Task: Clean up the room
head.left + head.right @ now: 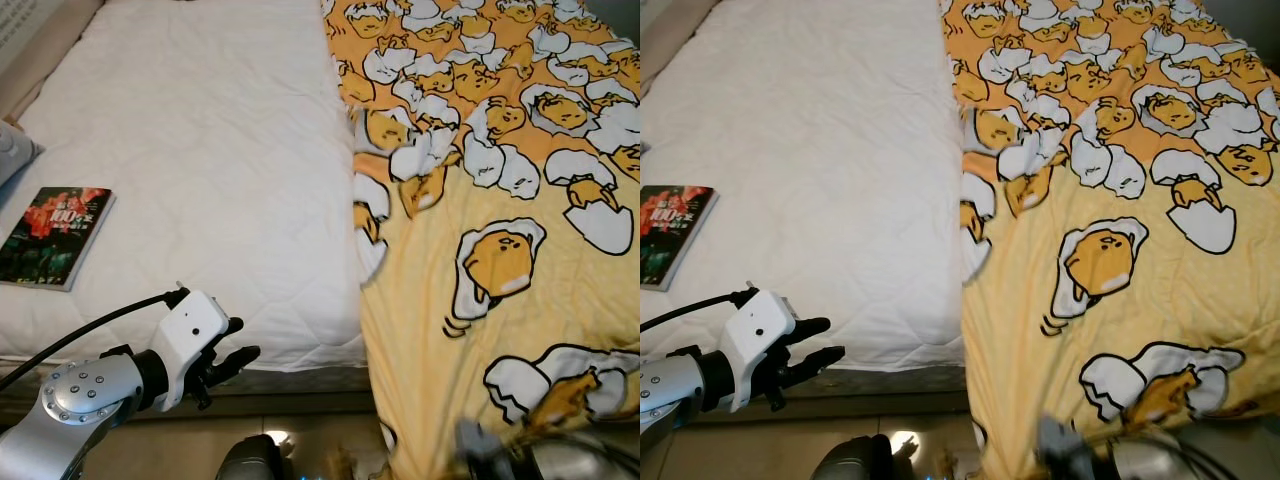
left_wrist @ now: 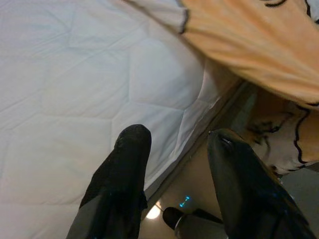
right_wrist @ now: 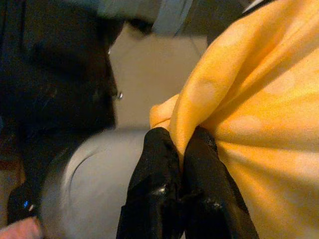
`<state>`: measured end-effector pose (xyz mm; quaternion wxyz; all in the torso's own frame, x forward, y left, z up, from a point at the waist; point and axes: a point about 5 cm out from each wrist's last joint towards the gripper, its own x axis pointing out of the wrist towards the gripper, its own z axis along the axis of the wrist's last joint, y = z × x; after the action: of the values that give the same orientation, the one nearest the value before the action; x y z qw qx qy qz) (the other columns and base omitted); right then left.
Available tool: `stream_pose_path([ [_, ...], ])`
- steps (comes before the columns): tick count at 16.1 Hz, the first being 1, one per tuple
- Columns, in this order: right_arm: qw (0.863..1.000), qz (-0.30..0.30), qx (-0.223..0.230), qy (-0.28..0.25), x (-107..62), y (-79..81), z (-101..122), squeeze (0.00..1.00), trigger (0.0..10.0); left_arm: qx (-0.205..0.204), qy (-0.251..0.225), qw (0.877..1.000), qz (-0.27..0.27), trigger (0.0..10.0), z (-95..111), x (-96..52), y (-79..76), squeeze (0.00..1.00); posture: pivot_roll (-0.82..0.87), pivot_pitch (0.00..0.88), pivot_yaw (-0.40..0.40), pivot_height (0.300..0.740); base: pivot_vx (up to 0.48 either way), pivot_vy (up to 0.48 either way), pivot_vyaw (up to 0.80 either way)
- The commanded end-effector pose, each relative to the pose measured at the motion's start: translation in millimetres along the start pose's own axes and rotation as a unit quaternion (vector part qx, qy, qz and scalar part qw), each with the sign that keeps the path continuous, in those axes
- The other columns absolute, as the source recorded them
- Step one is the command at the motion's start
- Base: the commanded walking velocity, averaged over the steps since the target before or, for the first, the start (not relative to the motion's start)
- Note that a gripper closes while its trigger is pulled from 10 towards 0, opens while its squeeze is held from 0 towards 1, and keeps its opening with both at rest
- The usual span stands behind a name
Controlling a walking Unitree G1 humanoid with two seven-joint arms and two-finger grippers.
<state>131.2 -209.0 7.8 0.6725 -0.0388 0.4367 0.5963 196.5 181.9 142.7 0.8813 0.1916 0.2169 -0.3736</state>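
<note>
Bed w/ white quilted mattress pad [image 1: 200, 150] taking up robot's left and centre. Yellow blanket [image 1: 500, 250], printed w/ cartoon egg figures, covers the right part of bed and hangs over the near edge toward the floor; its left border lies nearly straight along the mid-line of the bed.

Book [image 1: 55, 236], dark cover w/ red pattern, lies flat on the pad near the left edge, well apart from blanket. Corner of a grey pillow [image 1: 15, 150] just beyond it at the frame edge.

Left claw [image 1: 228, 352]: hovers at the near edge of the mattress, fingers [image 2: 124, 169] spread wide, nothing btwn them. Wrist view looks along the pad's edge w/ blanket hem off to one side.

Right claw [image 3: 182, 154]: low at the bed's near right corner, fingers pinched tight on a fold of the yellow blanket. Head views show that arm blurred at lower right, in front of the hanging cloth.
</note>
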Motion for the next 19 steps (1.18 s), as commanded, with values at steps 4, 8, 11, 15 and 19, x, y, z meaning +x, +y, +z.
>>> stream_pose_path([
  [4, 0.998, -0.004, 0.022, 0.062, 28.9, 2.3, -39.7, 0.0, 0.0, 0.004, 0.001, 1.0, -0.017, 10.0, 1.3, 0.3, -5.8, 0.0, 0.16, 0.177, 0.027, 0.74, 0.0, 0.0, 0.0],
  [8, 0.993, -0.04, 0.028, 0.104, 61.9, 2.7, -70.3, 0.0, 0.0, 0.007, 0.004, 1.0, -0.024, 10.0, 0.3, 0.0, -9.5, 0.0, 0.15, 0.17, 0.028, 0.74, 0.0, 0.0, 0.0],
  [11, 0.982, -0.139, 0.041, 0.12, 72.3, -0.4, -90.7, 1.0, 10.0, 0.005, 0.003, 1.0, -0.023, 10.0, -1.9, 3.7, -10.1, 0.0, 0.13, 0.141, 0.023, 0.74, 0.0, 0.0, 0.0],
  [15, 0.973, -0.202, 0.054, 0.101, 73.0, -8.3, -89.8, 1.0, 10.0, -0.006, -0.002, 1.0, -0.007, 10.0, -7.5, 13.8, -9.8, 0.0, 0.1, 0.063, 0.018, 0.74, 0.0, 0.0, 0.0],
  [19, 0.961, -0.268, 0.057, 0.046, 61.8, -42.4, -58.6, 1.0, 10.0, -0.047, -0.017, 0.999, 0.013, 10.0, -17.8, 31.9, -13.7, 0.0, 0.02, 0.0, 0.03, 0.74, 0.0, 0.0, 0.0],
])
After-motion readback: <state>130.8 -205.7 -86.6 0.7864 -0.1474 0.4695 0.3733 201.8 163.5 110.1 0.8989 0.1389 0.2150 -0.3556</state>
